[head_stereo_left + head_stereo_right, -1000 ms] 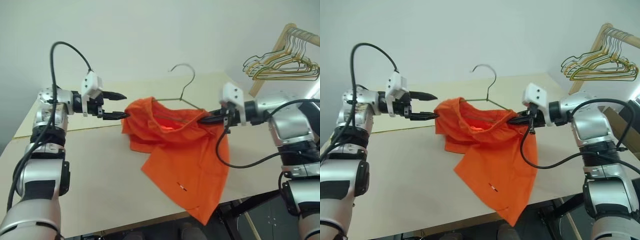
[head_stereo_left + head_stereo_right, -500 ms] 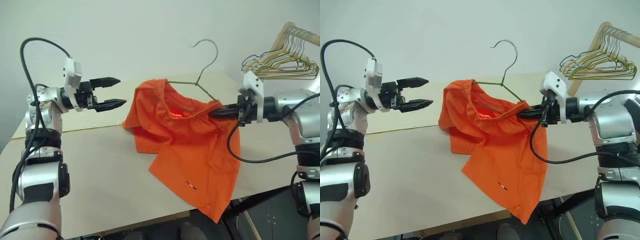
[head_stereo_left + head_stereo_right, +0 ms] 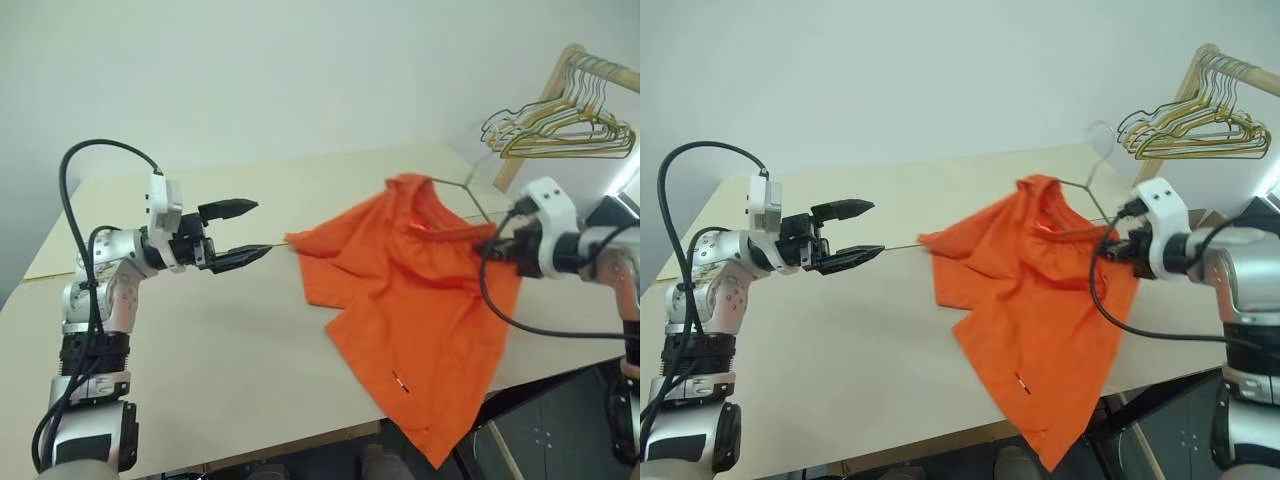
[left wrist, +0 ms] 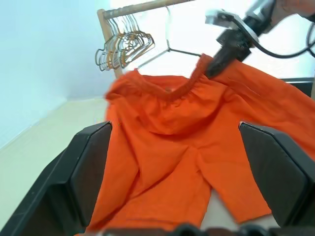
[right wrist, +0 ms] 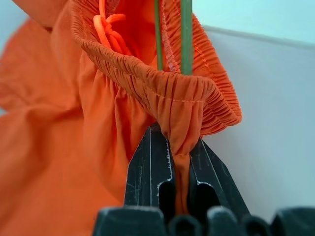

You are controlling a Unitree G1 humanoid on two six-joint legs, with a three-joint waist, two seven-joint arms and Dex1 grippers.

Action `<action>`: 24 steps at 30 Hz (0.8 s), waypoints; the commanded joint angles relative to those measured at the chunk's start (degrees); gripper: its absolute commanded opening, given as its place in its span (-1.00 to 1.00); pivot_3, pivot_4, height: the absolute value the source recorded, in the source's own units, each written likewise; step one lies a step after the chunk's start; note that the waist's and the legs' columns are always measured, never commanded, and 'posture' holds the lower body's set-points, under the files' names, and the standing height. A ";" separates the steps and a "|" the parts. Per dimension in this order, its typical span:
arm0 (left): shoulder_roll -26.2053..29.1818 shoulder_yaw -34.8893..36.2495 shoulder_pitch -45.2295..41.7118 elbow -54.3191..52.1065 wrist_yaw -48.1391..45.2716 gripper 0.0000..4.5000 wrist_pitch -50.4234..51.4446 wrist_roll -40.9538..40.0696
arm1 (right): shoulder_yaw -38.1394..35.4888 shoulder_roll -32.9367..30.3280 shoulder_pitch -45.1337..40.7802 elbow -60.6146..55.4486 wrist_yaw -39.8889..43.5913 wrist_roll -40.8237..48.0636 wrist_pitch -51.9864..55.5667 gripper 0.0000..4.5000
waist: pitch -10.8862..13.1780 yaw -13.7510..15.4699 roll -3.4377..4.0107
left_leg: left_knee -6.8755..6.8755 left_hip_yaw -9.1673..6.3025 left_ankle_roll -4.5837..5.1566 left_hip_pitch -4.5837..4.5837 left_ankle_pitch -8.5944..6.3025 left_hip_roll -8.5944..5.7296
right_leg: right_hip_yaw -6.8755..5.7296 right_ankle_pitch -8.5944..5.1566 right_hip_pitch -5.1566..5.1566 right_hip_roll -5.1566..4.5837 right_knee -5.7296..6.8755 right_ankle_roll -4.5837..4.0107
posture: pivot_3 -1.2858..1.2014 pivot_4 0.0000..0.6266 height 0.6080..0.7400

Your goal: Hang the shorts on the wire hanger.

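The right gripper (image 5: 178, 162) is clamped on the gathered waistband of the shorts (image 3: 420, 290). In the right wrist view a fold of orange cloth is pinched between the two black fingers (image 5: 147, 167), and the thin green wire of the hanger runs upright through the waistband just above the pinch, beside a knotted orange drawstring (image 5: 109, 27).

The shorts hang from that grip at the right side of the table (image 3: 200, 340). The upper part is bunched around the wire hanger (image 3: 455, 187). One leg spreads flat on the tabletop toward the centre. The other leg drapes over the near edge of the table and hangs below it. A tiny white mark (image 3: 398, 379) shows on the lower leg.

Of the hanger, the bare wire of the shoulder and neck rises from the waistband; the hook is blurred against the wall.

The left gripper (image 3: 245, 232) is held above the left half of the table, pointing toward the shorts. Its fingers are spread wide and hold nothing. It is apart from the cloth, with bare tabletop between them.

A wooden rail (image 3: 535, 105) stands at the far right corner. A bunch of gold and green wire hangers (image 3: 560, 125) hangs from it, well apart from the shorts.
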 commanded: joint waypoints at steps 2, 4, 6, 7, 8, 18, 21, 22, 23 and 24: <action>-1.85 0.43 -0.60 -4.11 3.52 0.99 -0.72 -1.68 | -7.26 -0.60 0.84 -5.66 -7.78 -1.80 5.68 -1.00 | -0.14 -0.47 0.21 | 0.00 0.00 0.00 0.04 0.00 0.01 | 0.01 0.00 0.05 0.00 -0.06 0.00 | -0.13 -1.00 1.00; -2.68 -0.02 -0.13 -5.00 4.08 0.99 -0.32 -2.03 | -8.90 1.03 0.42 -5.14 -13.12 -4.12 7.22 -1.00 | -0.22 -0.88 0.28 | -0.01 0.01 0.03 0.07 -0.02 0.02 | 0.02 0.00 0.11 -0.01 -0.17 0.01 | -0.15 -1.00 1.00; -3.29 -0.55 0.26 -5.46 4.27 0.99 -0.27 -2.26 | -11.69 3.78 -1.16 -3.96 -18.93 -6.70 8.00 -1.00 | -0.34 -1.60 0.38 | -0.02 0.00 0.03 0.09 -0.02 0.04 | 0.03 0.00 0.15 -0.01 -0.17 0.00 | -0.15 -1.00 1.00; -3.43 -0.76 0.39 -5.58 4.43 0.99 -0.34 -2.26 | -12.60 4.76 -1.65 -3.65 -21.09 -7.66 7.83 -1.00 | -0.40 -1.96 0.46 | -0.04 0.01 0.03 0.11 -0.02 0.05 | 0.10 0.00 0.16 0.00 -0.17 0.00 | -0.15 -1.00 1.00; -3.58 -1.06 0.52 -5.76 4.65 0.99 -0.26 -2.20 | -15.05 7.03 -3.06 -2.84 -25.04 -9.57 7.58 -1.00 | -0.43 -2.39 0.51 | -0.04 0.02 0.03 0.12 -0.02 0.04 | 0.18 0.00 0.16 0.00 -0.17 0.00 | -0.15 -1.00 1.00; -3.06 -0.95 2.37 -8.53 5.41 0.99 1.42 -4.27 | -18.48 12.19 -8.41 4.86 -42.82 -18.36 -1.50 -1.00 | -0.61 -5.76 0.80 | -0.09 0.04 0.08 0.28 -0.03 0.04 | 0.45 0.01 0.38 0.02 0.03 0.04 | -0.14 -1.00 1.00; -2.42 -0.88 3.83 -9.92 5.11 0.99 2.30 -4.99 | -19.97 13.45 -11.12 7.77 -45.79 -18.63 -4.07 -1.00 | -0.59 -6.07 0.82 | -0.23 0.03 0.16 0.74 -0.08 0.12 | 0.46 0.01 0.90 0.11 -0.21 0.04 | -0.13 -1.00 1.00; -2.28 -0.95 4.25 -10.25 5.17 0.99 2.33 -4.98 | -20.16 13.56 -11.87 8.90 -47.00 -19.03 -5.08 -1.00 | -0.60 -6.14 0.83 | -0.26 0.03 0.55 0.89 -0.30 0.12 | 0.45 0.00 1.05 0.17 -0.28 0.05 | -0.13 -1.00 1.00; -2.15 -1.00 4.62 -10.63 5.44 0.99 2.57 -5.04 | -20.14 13.39 -12.52 10.20 -47.93 -19.32 -6.23 -1.00 | -0.61 -6.17 0.86 | -0.26 0.06 0.65 0.95 -0.36 0.12 | 0.45 -0.01 1.07 0.39 -0.29 0.07 | -0.12 -1.00 1.00; -2.07 -1.01 4.91 -10.97 5.65 0.99 2.68 -5.17 | -20.18 13.21 -13.23 11.57 -48.71 -19.43 -7.22 -1.00 | -0.62 -6.15 0.86 | -0.25 0.07 0.66 0.98 -0.36 0.13 | 0.46 -0.01 1.12 0.43 -0.28 0.07 | -0.12 -1.00 1.00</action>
